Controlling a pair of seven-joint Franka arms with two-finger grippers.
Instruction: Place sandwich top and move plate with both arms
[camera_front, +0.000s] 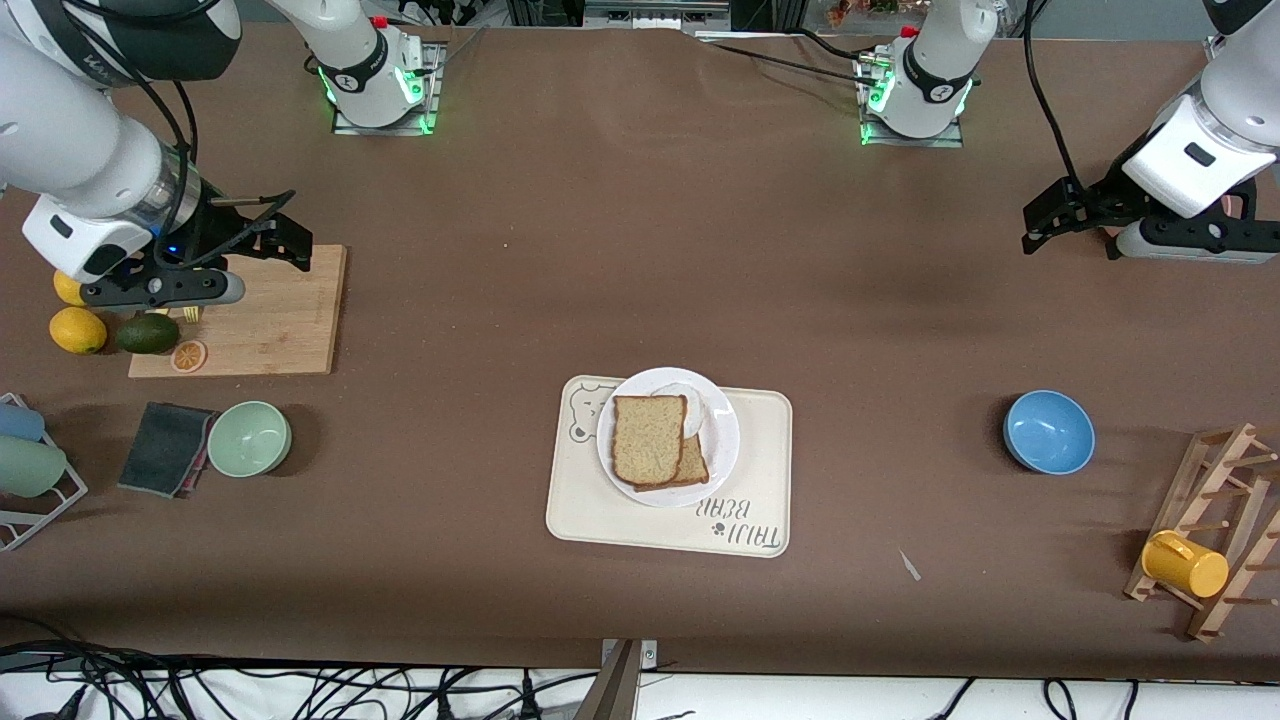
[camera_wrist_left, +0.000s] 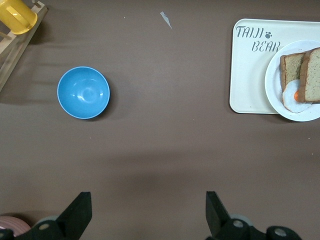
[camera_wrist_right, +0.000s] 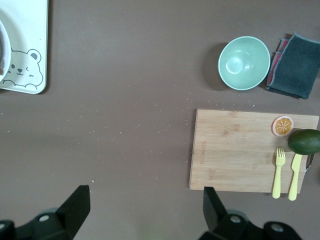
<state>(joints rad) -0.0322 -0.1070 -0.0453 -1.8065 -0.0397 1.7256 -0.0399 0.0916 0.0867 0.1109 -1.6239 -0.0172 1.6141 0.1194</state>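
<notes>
Here the sandwich top (camera_front: 648, 438) lies flat on a darker bread slice (camera_front: 693, 463) and a fried egg (camera_wrist_left: 293, 97) on the plate (camera_front: 722, 437), which sits on the bear-print tray (camera_front: 755, 510) mid-worktop. The left claw (camera_front: 1040, 228) hangs with fingers apart over bare worktop at its arm's end; the right claw (camera_front: 285, 235), also spread and empty, hangs over the cutting board (camera_front: 275, 325).

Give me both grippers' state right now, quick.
Left gripper: open, empty, over bare table at the left arm's end.
Right gripper: open, empty, over the cutting board.
</notes>
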